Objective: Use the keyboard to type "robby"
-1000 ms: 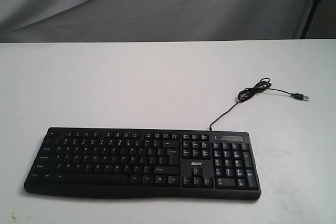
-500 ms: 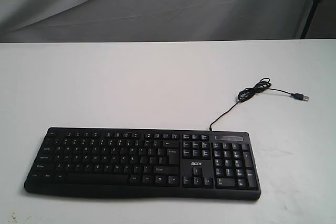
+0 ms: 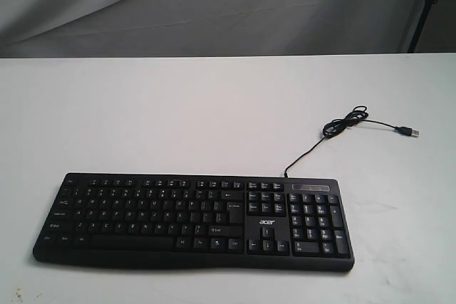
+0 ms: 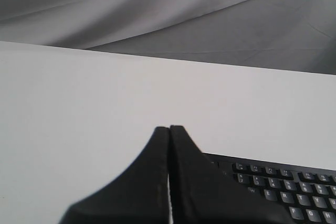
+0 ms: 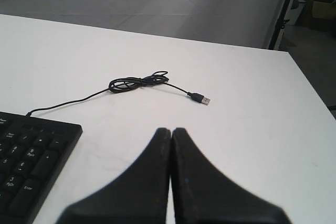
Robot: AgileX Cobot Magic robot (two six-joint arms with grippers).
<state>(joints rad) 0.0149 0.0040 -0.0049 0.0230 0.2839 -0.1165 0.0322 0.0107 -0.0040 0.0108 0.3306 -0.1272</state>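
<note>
A wide black keyboard (image 3: 192, 220) with white legends and a number pad lies flat near the front of the white table (image 3: 214, 112). Its thin black cable (image 3: 335, 129) loops toward the back right and ends in a loose USB plug (image 3: 408, 132). Neither arm shows in the exterior view. In the left wrist view my left gripper (image 4: 169, 128) is shut and empty, raised near the keyboard's (image 4: 283, 184) left end. In the right wrist view my right gripper (image 5: 171, 130) is shut and empty, to the right of the number pad (image 5: 29, 156), with the cable (image 5: 137, 83) and plug (image 5: 199, 98) beyond it.
A grey cloth backdrop (image 3: 214, 5) hangs behind the table's far edge. A dark stand leg (image 3: 424, 5) rises at the far right, past the table's right edge (image 5: 307, 82).
</note>
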